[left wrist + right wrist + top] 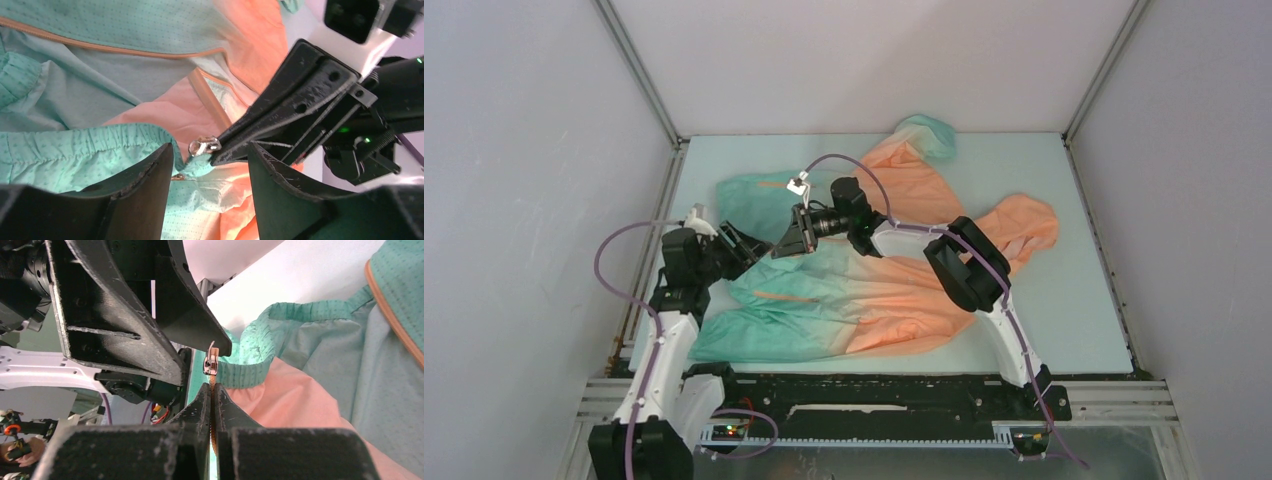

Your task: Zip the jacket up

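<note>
Where it lies across the pale counter point(1074, 300), the jacket point(874, 300) is spread flat and crumpled, with its teal hem end toward the left, its orange hood toward the right and one sleeve reaching the far edge.

Item: right arm point(969, 270), stretched leftward over the jacket's middle.

Item: left arm point(679, 270), raised at the counter's left side and pointed in toward the right arm's tip.

Item: right fingers point(197, 410), pressed together with the orange zip edge point(210, 100) clamped between them, just behind the slider.

Item: left fingers point(145, 190), standing apart with a clear gap. The tip of the right fingers and the slider sit within that gap. Whether either left finger touches the cloth cannot be told.

Item: gathered elastic hem point(100, 137), teal, bunched beside the near left finger and running up to the slider.

Item: zip slider point(210, 362), small, silver-coloured metal, at the hem end of the zip and just past the right fingertips.
</note>
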